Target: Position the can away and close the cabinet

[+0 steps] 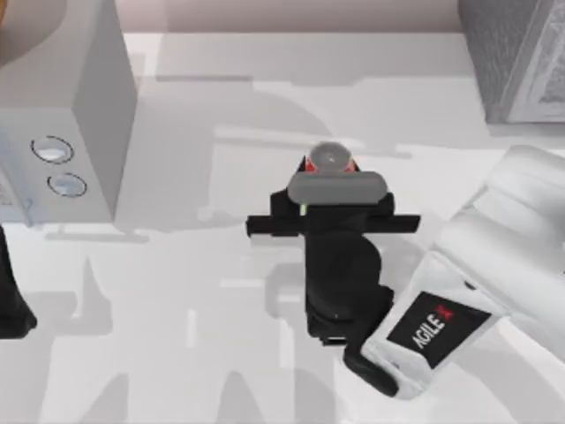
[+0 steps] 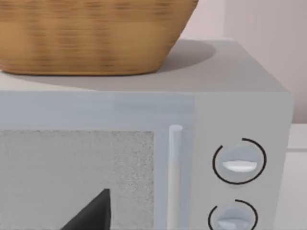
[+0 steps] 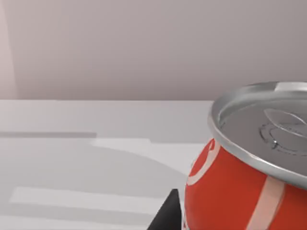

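Right end effector (image 1: 328,181) is reaching the can (image 1: 329,160) at mid-desk (image 1: 221,353).
Bare desk is lying all around; the cabinet (image 1: 516,57) is sitting far right. Whether the fingers are gripping the can, I cannot tell. Left arm (image 1: 11,300) is idling at the left edge.

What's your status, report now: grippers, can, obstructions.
Right gripper at the can, mid-table; grip unconfirmed. Left gripper parked at the table's left edge, facing the dial box topped by a basket. Cabinet far right. Nothing between can and cabinet.

Can (image 3: 240,187) red, white marks, silver top; cabinet (image 1: 516,53) speckled grey.
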Action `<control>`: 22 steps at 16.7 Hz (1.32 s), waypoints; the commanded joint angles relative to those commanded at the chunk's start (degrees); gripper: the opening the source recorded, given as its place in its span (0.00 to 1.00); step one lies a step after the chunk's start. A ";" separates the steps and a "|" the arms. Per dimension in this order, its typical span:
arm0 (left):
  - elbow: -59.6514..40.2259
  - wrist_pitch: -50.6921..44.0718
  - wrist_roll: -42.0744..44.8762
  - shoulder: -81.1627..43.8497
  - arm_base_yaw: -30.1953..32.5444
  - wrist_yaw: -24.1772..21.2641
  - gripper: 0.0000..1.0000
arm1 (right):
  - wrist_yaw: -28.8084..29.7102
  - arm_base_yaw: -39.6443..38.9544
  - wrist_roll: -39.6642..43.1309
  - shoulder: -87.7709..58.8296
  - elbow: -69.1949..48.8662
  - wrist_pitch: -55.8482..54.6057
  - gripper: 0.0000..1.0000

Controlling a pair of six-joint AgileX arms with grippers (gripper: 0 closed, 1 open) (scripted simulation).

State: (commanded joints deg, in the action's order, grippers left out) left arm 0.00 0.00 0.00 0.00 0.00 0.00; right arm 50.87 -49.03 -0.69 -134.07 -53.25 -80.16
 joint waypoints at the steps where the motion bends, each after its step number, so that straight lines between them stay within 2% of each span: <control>1: 0.00 0.00 0.00 0.00 0.00 0.00 1.00 | -0.03 0.02 -0.05 3.10 0.22 2.94 0.00; 7: 0.00 0.00 0.00 0.00 0.00 0.00 1.00 | -0.06 -0.03 -0.21 20.26 1.10 19.07 0.00; 15: 0.00 0.00 0.00 0.00 0.00 0.00 1.00 | -0.24 0.20 -0.28 22.21 1.12 20.81 0.00; 22: 0.00 0.00 0.00 0.00 0.00 0.00 1.00 | -7.89 8.10 -0.22 37.12 9.09 29.88 0.00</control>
State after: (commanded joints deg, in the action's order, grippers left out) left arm 0.00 0.00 0.00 0.00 0.00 0.00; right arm 42.99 -40.94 -0.91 -96.95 -44.16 -50.28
